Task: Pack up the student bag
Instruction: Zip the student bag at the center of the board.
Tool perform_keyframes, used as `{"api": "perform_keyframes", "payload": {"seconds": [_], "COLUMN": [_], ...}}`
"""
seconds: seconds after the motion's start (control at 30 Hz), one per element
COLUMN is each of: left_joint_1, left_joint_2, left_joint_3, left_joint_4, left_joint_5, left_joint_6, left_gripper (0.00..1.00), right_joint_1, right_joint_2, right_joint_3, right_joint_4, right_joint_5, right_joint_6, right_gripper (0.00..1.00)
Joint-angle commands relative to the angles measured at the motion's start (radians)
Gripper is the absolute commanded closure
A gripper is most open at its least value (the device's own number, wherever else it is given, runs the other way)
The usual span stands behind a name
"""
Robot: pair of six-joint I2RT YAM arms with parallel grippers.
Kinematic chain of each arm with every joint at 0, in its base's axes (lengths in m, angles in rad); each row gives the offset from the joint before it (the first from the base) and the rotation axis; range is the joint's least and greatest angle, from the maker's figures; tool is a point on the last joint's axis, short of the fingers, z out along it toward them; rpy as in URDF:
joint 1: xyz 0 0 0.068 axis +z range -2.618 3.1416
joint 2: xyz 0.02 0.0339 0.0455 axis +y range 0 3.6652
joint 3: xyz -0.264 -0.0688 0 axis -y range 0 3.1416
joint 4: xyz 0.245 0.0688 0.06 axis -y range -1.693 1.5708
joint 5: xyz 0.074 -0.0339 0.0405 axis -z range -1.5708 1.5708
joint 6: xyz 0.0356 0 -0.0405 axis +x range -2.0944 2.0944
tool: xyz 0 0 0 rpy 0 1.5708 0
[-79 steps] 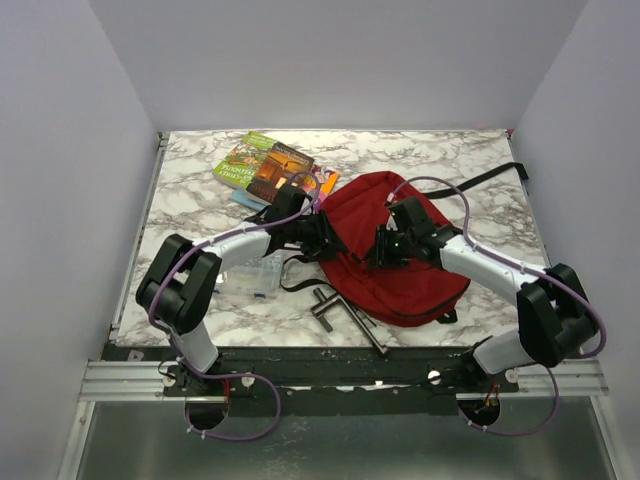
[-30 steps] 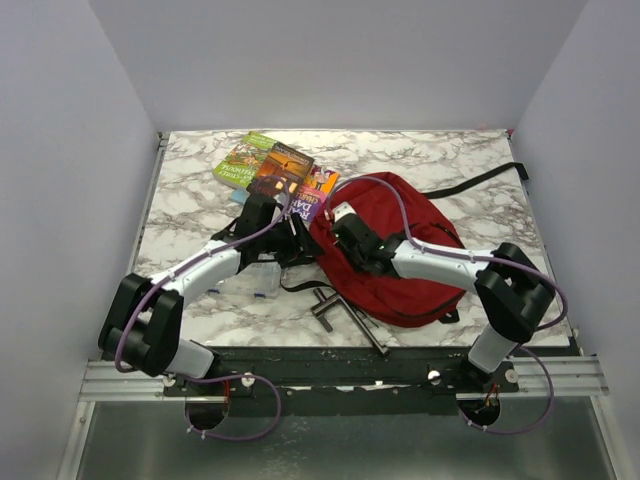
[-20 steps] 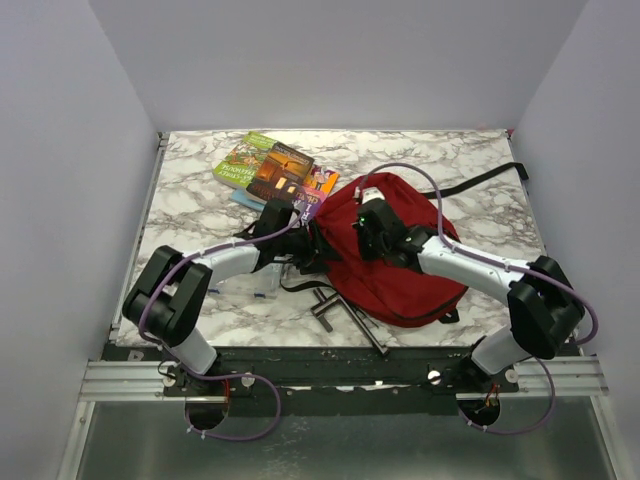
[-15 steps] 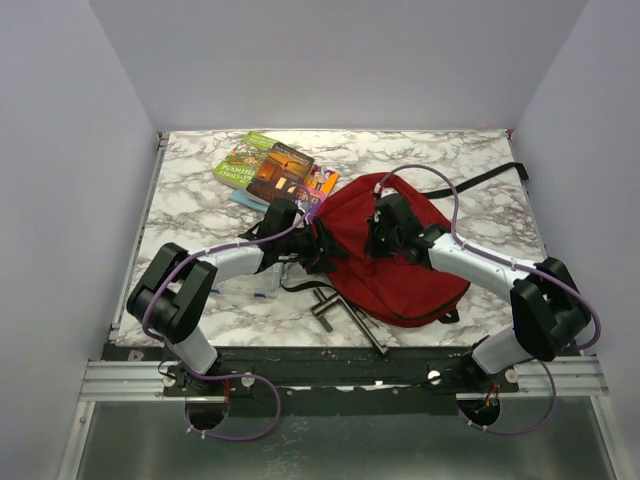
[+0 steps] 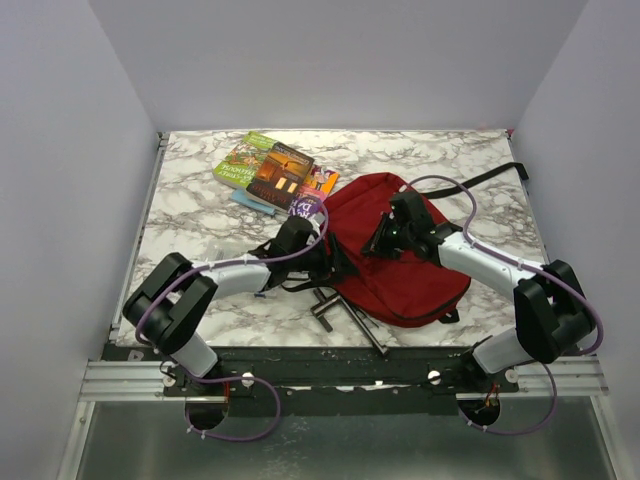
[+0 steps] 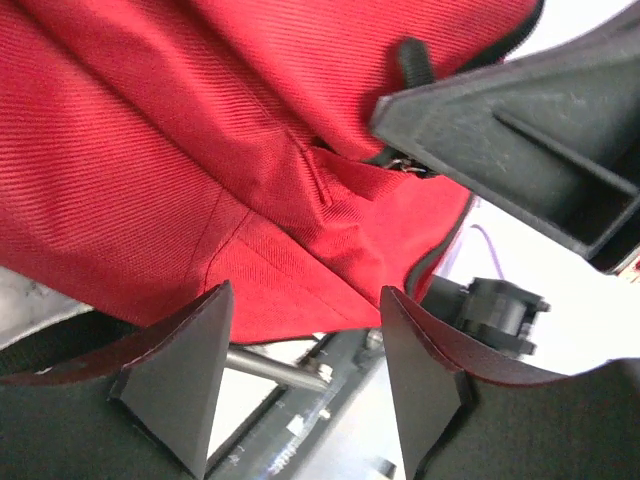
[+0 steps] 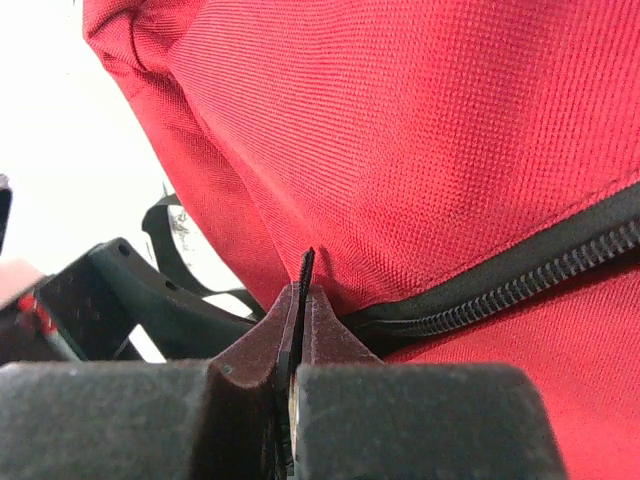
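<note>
From my console I see both arms built alike, left arm (image 5: pixel 228 270) and right arm (image 5: pixel 480 262): white link shells between bulky black joint housings, each trailing a purple cable (image 5: pixel 243 437) that loops below its base. The left gripper (image 6: pixel 305 300) has matte black wedge-shaped fingers (image 6: pixel 170 375) (the right gripper (image 7: pixel 300 295) likewise, dark and blunt).
</note>
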Motion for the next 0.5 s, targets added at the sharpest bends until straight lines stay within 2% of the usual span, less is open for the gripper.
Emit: {"api": "perform_keyframes", "payload": {"seconds": [0.0, 0.1, 0.2, 0.4, 0.47], "left_joint_1": [-0.136, -0.209, -0.204, -0.204, -0.198], "left_joint_2": [-0.108, -0.11, -0.051, -0.049, -0.057], "left_joint_3": [-0.022, 0.005, 0.057, 0.027, 0.004], "left_joint_4": [0.044, 0.043, 0.014, 0.013, 0.018], "left_joint_5": [-0.328, -0.46, -0.455, -0.442, -0.425], "left_joint_6": [0.253, 0.35, 0.341, 0.2, 0.099], "left_gripper": [0.37, 0.36, 0.4, 0.44, 0.44], "right_joint_1": [-0.001, -0.001, -0.001, -0.002, -0.001], "right_joint_2": [0.006, -0.001, -0.02, -0.049, -0.049], "right_joint_3": [0.016, 0.02, 0.015, 0.034, 0.037], "right_joint_4": [-0.058, -0.061, -0.062, -0.07, -0.065], "right_joint_5": [-0.04, -0.048, -0.047, -0.035, -0.037], "right_joint_6": [0.103, 0.12, 0.127, 0.133, 0.138], "right_gripper": [1.0, 0.99, 0.99, 0.99, 0.99]}}
